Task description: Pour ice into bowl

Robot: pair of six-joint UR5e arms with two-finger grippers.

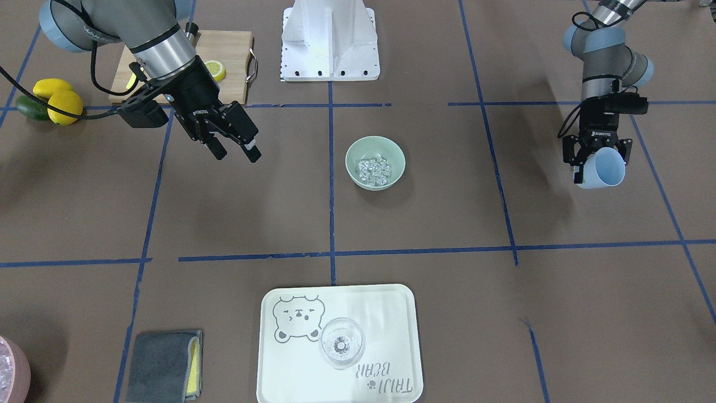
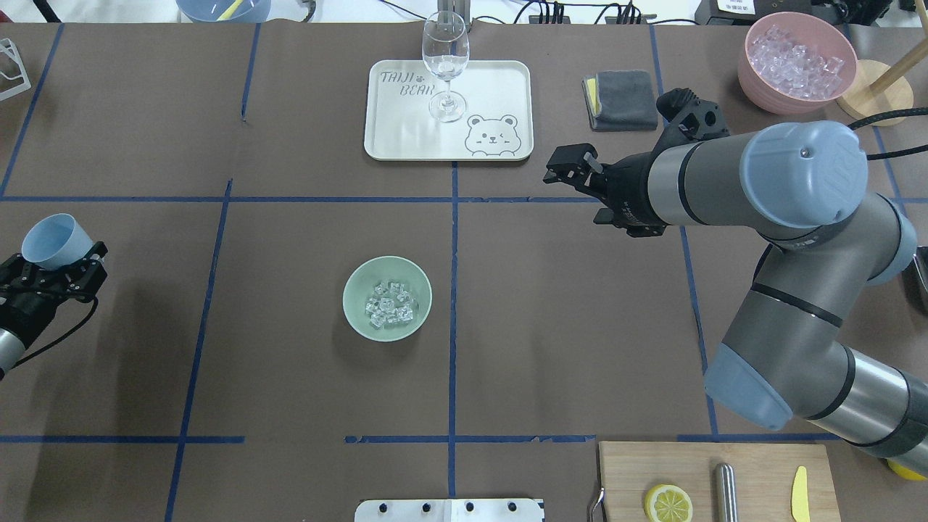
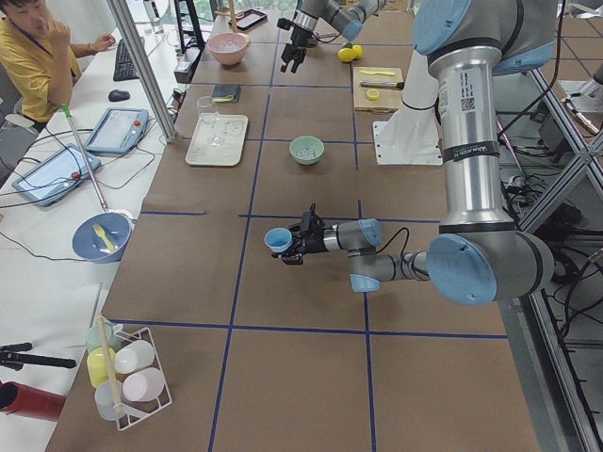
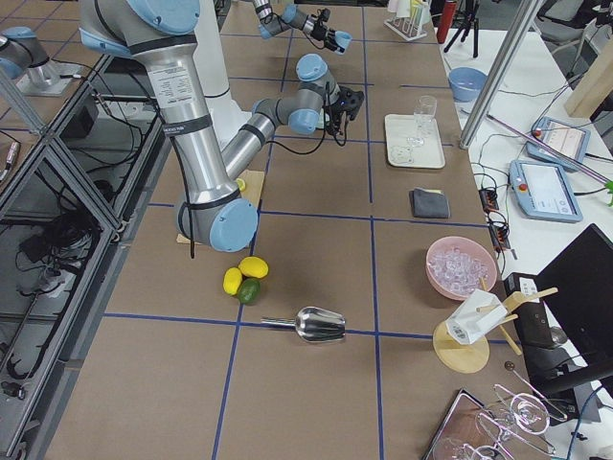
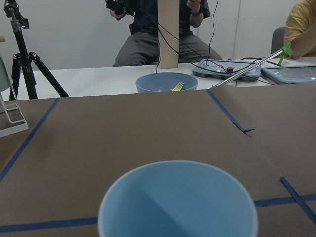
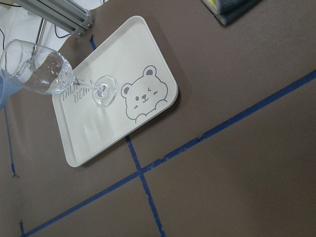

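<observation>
The pale sage-green bowl (image 1: pixel 353 169) stands upright at the table's middle and holds a small heap of clear ice cubes (image 1: pixel 375 169). The overhead view shows the bowl (image 2: pixel 354 309) and the ice (image 2: pixel 389 307) too. My left gripper (image 1: pixel 601 168) is shut on a light blue cup (image 1: pixel 607 167), held tilted far to the bowl's side near the table's end. The cup (image 5: pixel 177 200) looks empty in the left wrist view. My right gripper (image 1: pixel 238 155) is open and empty, hovering above the table on the bowl's other side.
A white bear-print tray (image 2: pixel 406 134) carries a wine glass (image 2: pixel 445 58). A grey cloth (image 2: pixel 621 99), a pink container of icy pieces (image 2: pixel 796 61), a cutting board (image 2: pixel 754 464) with a lemon slice (image 2: pixel 668 502), and lemons (image 1: pixel 59 101) lie around.
</observation>
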